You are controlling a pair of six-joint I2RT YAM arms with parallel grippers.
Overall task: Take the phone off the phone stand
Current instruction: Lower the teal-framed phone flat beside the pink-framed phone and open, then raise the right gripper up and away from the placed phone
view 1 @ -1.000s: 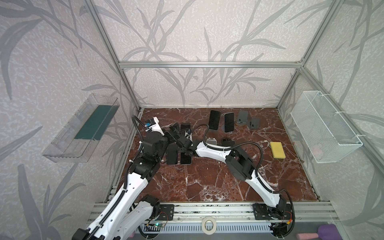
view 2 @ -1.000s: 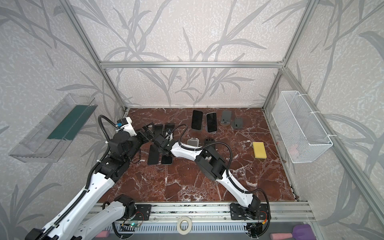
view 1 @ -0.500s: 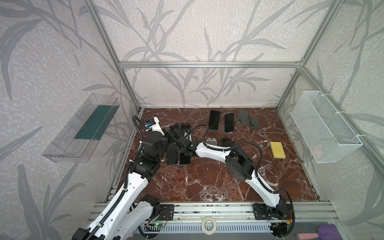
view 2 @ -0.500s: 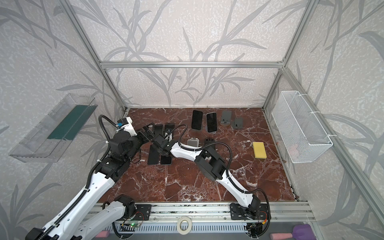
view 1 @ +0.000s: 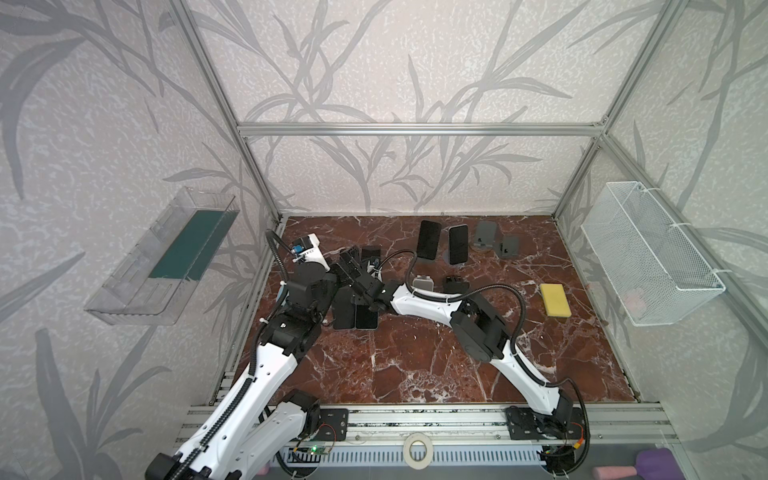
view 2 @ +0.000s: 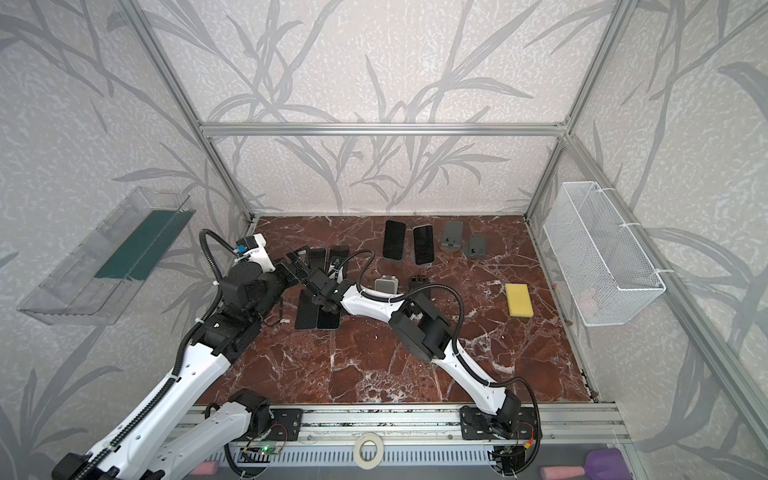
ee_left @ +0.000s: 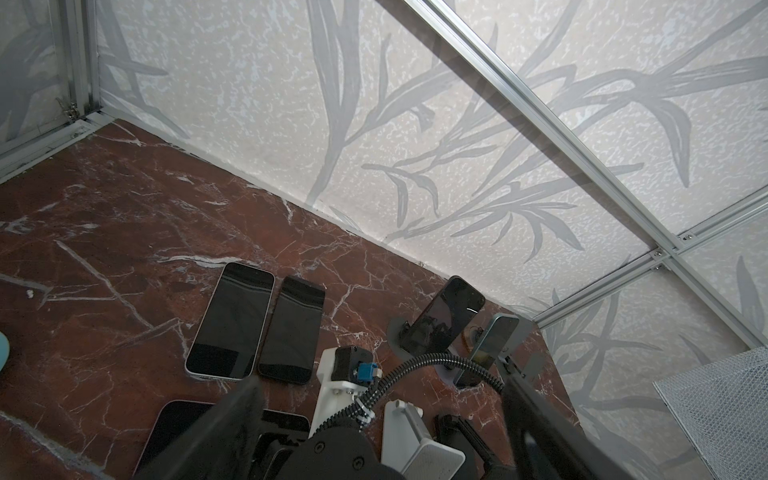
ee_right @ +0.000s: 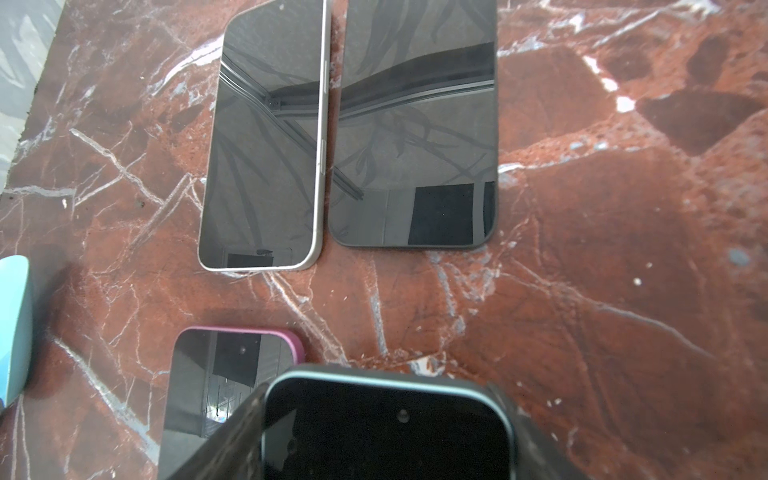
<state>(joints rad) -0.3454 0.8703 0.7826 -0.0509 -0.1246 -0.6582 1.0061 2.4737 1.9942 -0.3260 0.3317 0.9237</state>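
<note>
1. Teal-rimmed phone (ee_right: 386,440), its dark screen up, sits between the fingers of the right tool (ee_right: 380,401). It is clear of every stand, at the left side of the red marble bench (view 1: 415,365).
2. Right tool is opening around the phone, with one dark finger (ee_right: 232,436) against each long edge. I cannot tell whether the phone's underside touches the bench.
3. Just beside it, on the left arm's side, a pink-cased phone (ee_right: 232,374) lies flat.
4. Beyond these two, a silver-framed phone (ee_right: 266,145) and a black phone (ee_right: 415,124) lie flat, edge to edge.
5. Left tool (ee_left: 378,378) is open, its fingers (ee_left: 245,411) spread wide and gripping nothing. It hangs close to the right arm's wrist.
6. Near the back wall, a dark phone (view 1: 429,245) and a blue-edged phone (view 1: 458,250) each lean on a stand. Two grey phone stands (view 1: 484,239) are to their right.
7. Nearer the middle are a white stand (view 1: 424,285) and a small black stand (view 1: 455,284).
8. Toward the right lies a yellow sponge (view 1: 555,299). A white wire basket (view 1: 648,257) hangs on the right wall, and a clear tray (view 1: 137,282) with a green liner on the left wall.
</note>
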